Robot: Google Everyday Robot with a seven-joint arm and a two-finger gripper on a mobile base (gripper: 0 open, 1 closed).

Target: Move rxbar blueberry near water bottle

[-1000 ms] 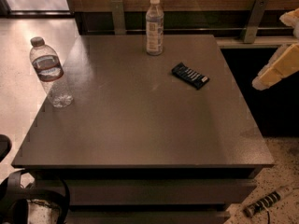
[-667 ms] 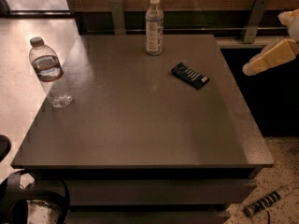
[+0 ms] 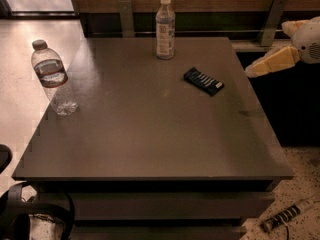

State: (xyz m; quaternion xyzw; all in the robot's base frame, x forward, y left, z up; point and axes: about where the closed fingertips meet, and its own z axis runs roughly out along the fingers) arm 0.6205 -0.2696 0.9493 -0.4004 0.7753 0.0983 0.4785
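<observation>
The rxbar blueberry [image 3: 203,81], a flat dark wrapper with white lettering, lies on the grey table [image 3: 150,134] right of centre toward the back. The water bottle [image 3: 52,79], clear with a grey cap and a red-striped band label, stands upright at the table's left edge. My gripper [image 3: 267,50] hangs in the air off the table's right edge, right of the bar and above table height. Its pale fingers [image 3: 272,61] are spread open and hold nothing.
A white-capped bottle with a pale full-length label [image 3: 165,28] stands at the table's back centre. A wall with metal brackets [image 3: 272,14] runs behind the table. A striped tool [image 3: 287,215] lies on the floor at bottom right; dark gear [image 3: 30,216] sits at bottom left.
My gripper has swung leftward, its lower finger now pointing toward the table's right edge. The bar and both bottles have not moved.
</observation>
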